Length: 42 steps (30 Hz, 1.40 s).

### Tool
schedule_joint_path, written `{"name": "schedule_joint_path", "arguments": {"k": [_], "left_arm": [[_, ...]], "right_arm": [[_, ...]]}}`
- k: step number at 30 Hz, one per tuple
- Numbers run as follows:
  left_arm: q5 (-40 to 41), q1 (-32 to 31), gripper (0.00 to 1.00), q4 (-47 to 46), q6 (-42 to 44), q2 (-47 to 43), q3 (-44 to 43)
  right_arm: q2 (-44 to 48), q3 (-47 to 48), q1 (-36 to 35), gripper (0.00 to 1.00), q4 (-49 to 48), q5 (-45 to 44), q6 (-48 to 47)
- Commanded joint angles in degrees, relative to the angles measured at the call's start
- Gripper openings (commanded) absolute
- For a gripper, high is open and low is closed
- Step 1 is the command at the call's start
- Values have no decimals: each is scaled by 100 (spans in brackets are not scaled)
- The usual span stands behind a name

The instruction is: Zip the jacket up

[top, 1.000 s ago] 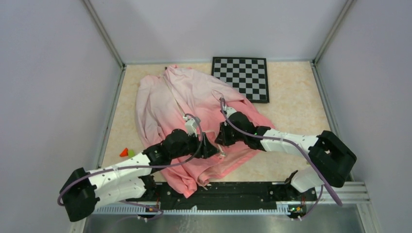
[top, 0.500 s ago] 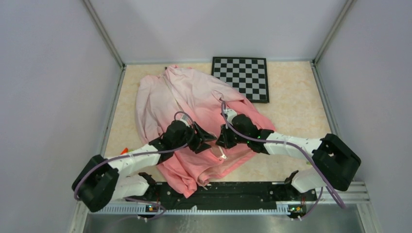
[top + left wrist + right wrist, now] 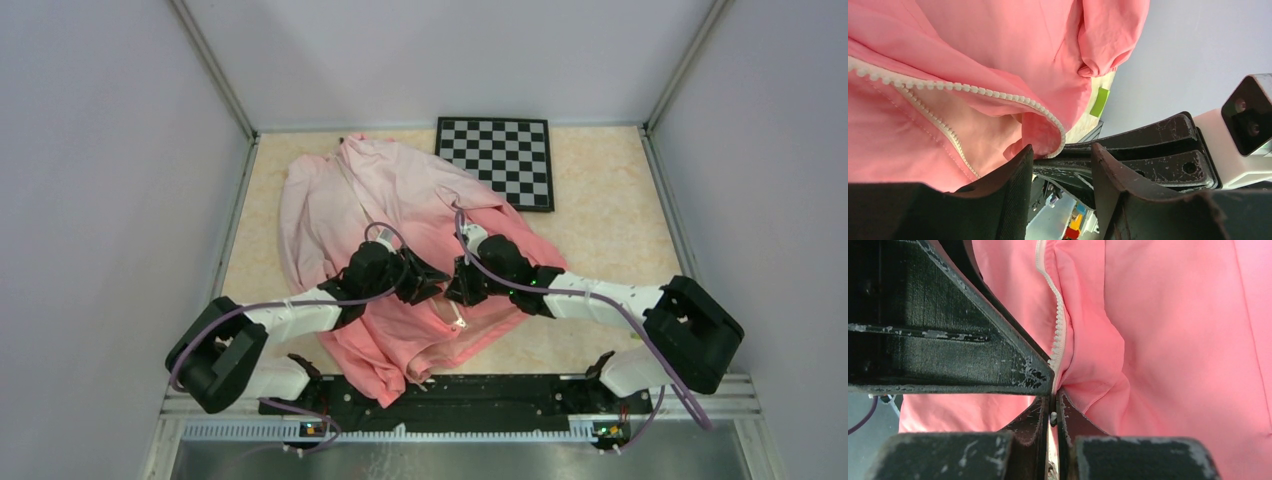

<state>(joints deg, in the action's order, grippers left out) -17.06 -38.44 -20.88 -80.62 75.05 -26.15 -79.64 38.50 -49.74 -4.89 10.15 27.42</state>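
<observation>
You see one jacket point(image 3: 400, 200) spread on the surface point(image 3: 610, 230) beside one checkerboard point(image 3: 497, 160), two end effectors meeting at its coral front: the right end effector point(image 3: 453, 293) pinches the white zipper point(image 3: 1060, 330) edge, probably to steady it, while the left end effector point(image 3: 434, 284) gapes empty alongside, probably awaiting the opposite edge.

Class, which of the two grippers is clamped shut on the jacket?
The right gripper, pinching the jacket at its zipper; the left gripper stands open.
</observation>
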Motion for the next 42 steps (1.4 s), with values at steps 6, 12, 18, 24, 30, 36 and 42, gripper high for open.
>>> {"name": "schedule_joint_path", "arguments": {"k": [6, 12, 18, 24, 30, 36, 42], "left_arm": [[110, 56, 40, -246, 156, -19, -112], [-115, 61, 31, -788, 51, 299, -9], [-162, 61, 20, -1031, 124, 464, 40], [-96, 69, 0, -1538, 65, 459, 276], [-190, 115, 0, -1835, -91, 432, 474], [-283, 190, 0, -1932, -73, 416, 512], [-436, 256, 0, -2294, -179, 556, 633]], "right_arm": [[210, 172, -103, 0, -270, -28, 0], [155, 250, -110, 0, -216, -92, 46], [161, 320, -139, 0, -117, -203, 126], [232, 428, -141, 32, 645, -209, 810], [789, -132, -146, 64, 972, 52, 1862], [1648, -672, -332, 66, 1158, -274, 2522], [2188, -1299, -853, 58, 556, -930, 2587]]}}
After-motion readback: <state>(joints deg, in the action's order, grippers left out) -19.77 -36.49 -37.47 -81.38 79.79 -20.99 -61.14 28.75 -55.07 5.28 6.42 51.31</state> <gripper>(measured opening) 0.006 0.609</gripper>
